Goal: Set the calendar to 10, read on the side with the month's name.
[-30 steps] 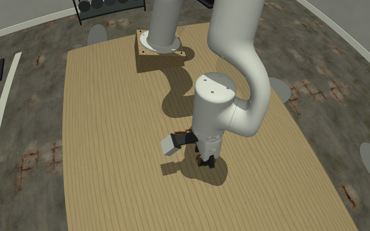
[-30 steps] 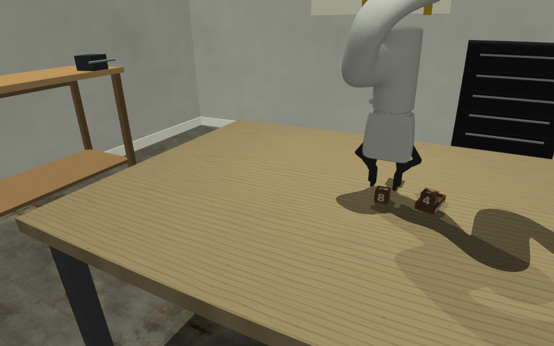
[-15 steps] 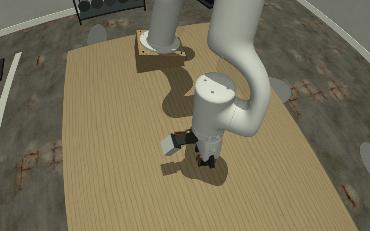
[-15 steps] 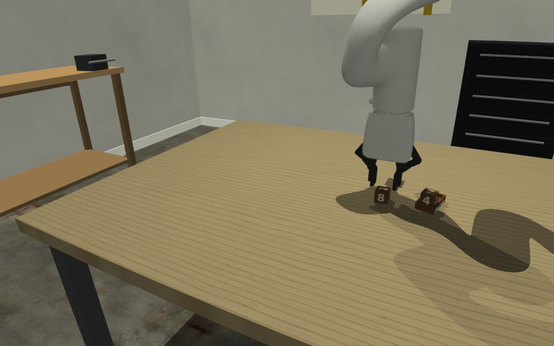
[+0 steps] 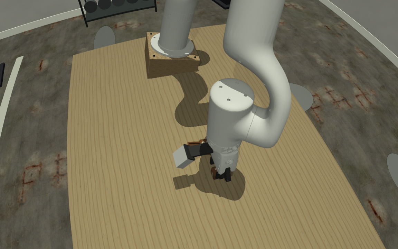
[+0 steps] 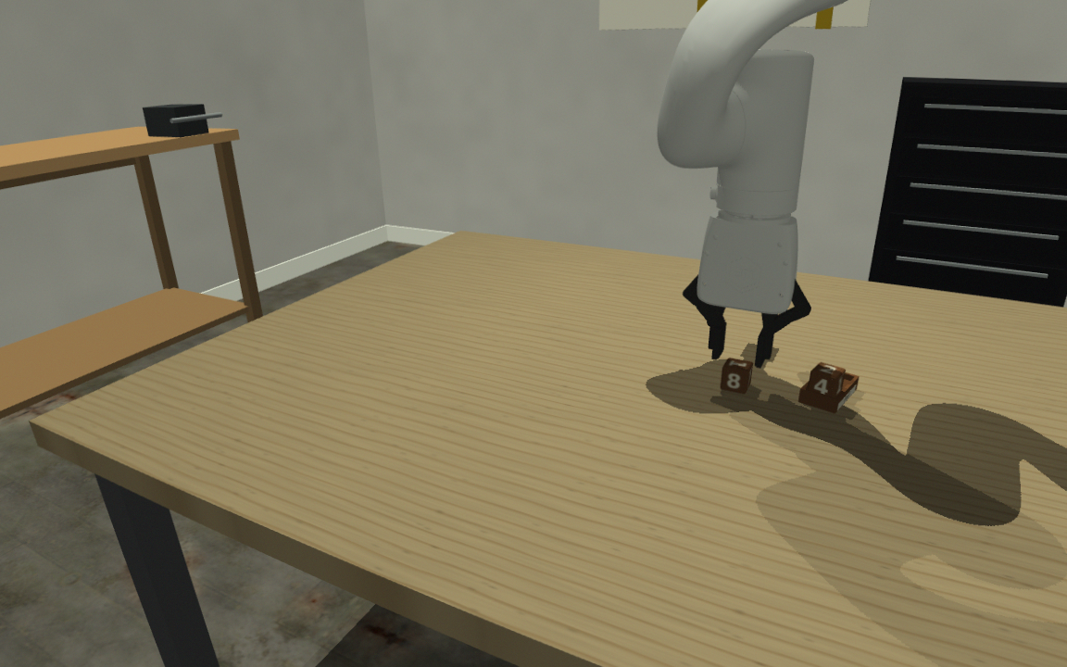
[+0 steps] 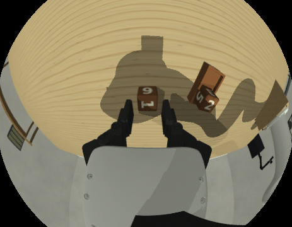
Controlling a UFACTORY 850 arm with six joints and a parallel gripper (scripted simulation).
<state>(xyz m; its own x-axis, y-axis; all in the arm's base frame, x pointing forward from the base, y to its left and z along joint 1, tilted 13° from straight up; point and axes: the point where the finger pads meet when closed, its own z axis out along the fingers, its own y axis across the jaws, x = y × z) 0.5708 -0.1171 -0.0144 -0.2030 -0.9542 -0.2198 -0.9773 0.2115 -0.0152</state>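
My gripper (image 5: 220, 172) (image 6: 738, 361) (image 7: 147, 106) is partly open and empty, its fingertips above and to either side of a loose brown cube (image 5: 213, 173) (image 6: 734, 377) (image 7: 147, 98). That cube sits flat on the table, with a sideways 1 on top, an 8 towards the exterior camera and a 6 or 9 on another side. The brown tray (image 5: 193, 143) (image 6: 818, 402) (image 7: 212, 75) stands a little away. A second cube (image 6: 822, 383) (image 7: 207, 99) is at one end of it, showing 4, 2 and 5. The month's name is not readable.
The arm's base block (image 5: 172, 68) stands at the table's back. The tray's other end holds no cube. The wrist camera's housing (image 5: 183, 156) sticks out sideways from the arm above the table (image 5: 116, 185). A black drawer cabinet (image 6: 985, 190) stands beyond the table.
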